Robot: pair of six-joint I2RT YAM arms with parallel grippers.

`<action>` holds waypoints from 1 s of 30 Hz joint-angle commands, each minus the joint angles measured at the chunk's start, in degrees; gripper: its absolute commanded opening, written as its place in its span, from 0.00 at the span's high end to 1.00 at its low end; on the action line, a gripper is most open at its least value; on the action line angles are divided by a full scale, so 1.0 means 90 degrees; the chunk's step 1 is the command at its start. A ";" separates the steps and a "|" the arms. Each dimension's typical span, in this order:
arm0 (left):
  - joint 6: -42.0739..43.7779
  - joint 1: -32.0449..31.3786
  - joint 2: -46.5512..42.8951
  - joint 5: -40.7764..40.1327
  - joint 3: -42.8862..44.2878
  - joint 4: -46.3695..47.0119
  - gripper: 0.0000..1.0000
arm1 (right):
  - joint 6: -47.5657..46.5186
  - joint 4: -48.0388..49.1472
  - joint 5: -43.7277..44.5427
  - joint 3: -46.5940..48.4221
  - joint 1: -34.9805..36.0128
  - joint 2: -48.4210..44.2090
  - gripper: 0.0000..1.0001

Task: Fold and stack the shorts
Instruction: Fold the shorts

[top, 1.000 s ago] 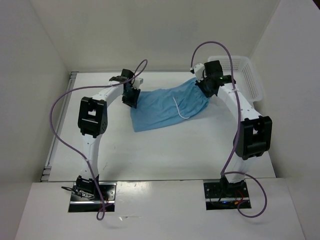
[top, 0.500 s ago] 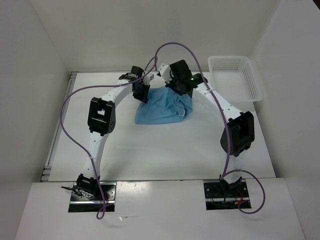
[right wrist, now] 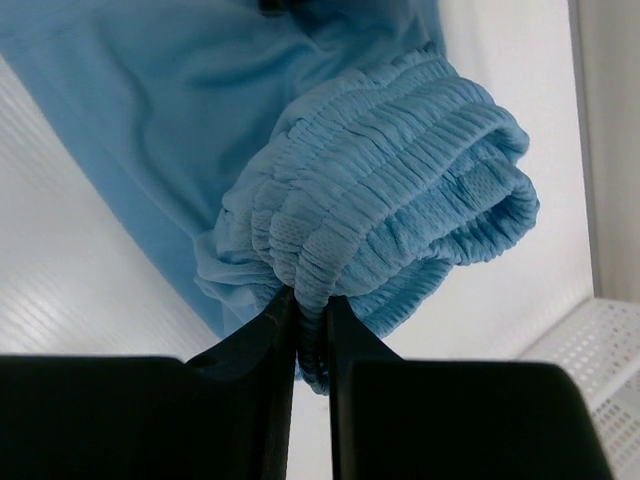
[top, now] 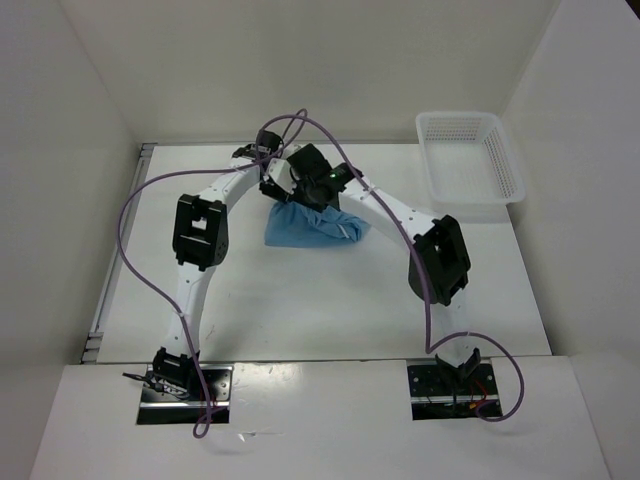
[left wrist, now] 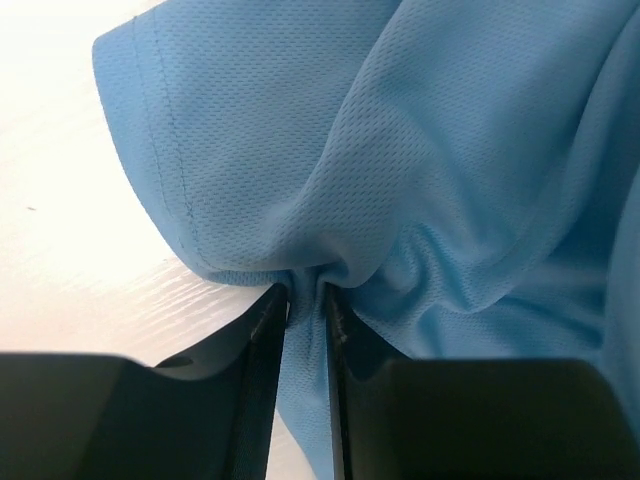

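Note:
The sky-blue shorts point(top: 312, 226) lie bunched on the white table at the middle back, folded over on themselves. My left gripper point(left wrist: 306, 300) is partly open around a pinch of the blue fabric near a hemmed leg edge point(left wrist: 170, 150). My right gripper point(right wrist: 312, 305) is shut on the gathered elastic waistband point(right wrist: 400, 215). In the top view both grippers meet above the back of the shorts, left gripper point(top: 272, 185) beside the right gripper point(top: 300, 190). The drawstring is mostly hidden.
A white lattice basket point(top: 470, 160) stands at the back right of the table, and its corner point(right wrist: 600, 350) shows in the right wrist view. Purple cables loop over both arms. White walls close in the table point(top: 330, 300) on three sides.
My right gripper has carried the waistband from the right side leftwards to the left gripper, folding the shorts into a smaller bundle. The left gripper has shifted slightly right.

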 commanded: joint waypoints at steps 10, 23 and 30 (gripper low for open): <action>0.0040 0.0082 0.0031 -0.0735 0.0033 -0.0029 0.61 | 0.0585 0.0422 -0.0046 0.1257 0.0413 0.0429 0.61; 0.0040 0.0668 -0.0778 -0.1292 -0.0211 0.0030 0.39 | 0.1446 0.0157 -0.2001 0.2070 0.0209 -0.0243 0.52; 0.0040 0.0737 -0.1716 -0.1391 -0.0017 0.0157 0.37 | 0.1544 0.0587 -0.1648 0.0326 -0.0581 -0.0995 0.52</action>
